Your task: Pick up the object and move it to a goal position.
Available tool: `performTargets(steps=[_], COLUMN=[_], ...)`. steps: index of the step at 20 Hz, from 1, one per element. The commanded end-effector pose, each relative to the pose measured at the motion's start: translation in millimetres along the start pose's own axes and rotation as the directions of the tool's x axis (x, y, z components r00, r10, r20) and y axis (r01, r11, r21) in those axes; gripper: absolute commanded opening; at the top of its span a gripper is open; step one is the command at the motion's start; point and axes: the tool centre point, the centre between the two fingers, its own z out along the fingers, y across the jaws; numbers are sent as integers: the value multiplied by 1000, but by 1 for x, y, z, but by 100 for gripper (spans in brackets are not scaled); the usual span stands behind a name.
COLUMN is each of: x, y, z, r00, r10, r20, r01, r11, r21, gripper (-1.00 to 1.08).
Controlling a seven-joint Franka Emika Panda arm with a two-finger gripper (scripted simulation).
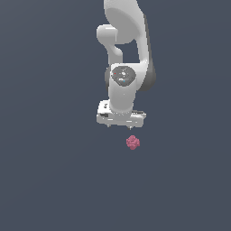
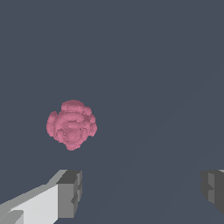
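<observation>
Clearly apart, the object (image 1: pixel 132 142) lies just beside the wide-spread claw (image 1: pixel 120 126).

Nothing crowds the object (image 1: pixel 132 142) (fingers (image 2: pixel 69 194) spread wide); open room all round.

I am looking at my arm (image 1: pixel 124 54), and it is showing smooth, glossy white shells with rounded, bulbous joints and darker grey bands where the segments meet. One joint cap is showing as a grey disc with a tiny red mark. The gripper (image 1: pixel 121 127) body is rendering as a flat white block with dark slots. In the wrist view its fingertips (image 2: pixel 70 192) are appearing grey, blocky and ridged.
</observation>
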Motion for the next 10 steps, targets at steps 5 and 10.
performTargets(steps=[5,10], x=[5,8], y=[-14,-25], z=[7,13], r00=[989,964], r10=[146,266], r20=[-6,-10], r01=[-146,-266], r11=[989,964], r21=[6,12], gripper=[100,100])
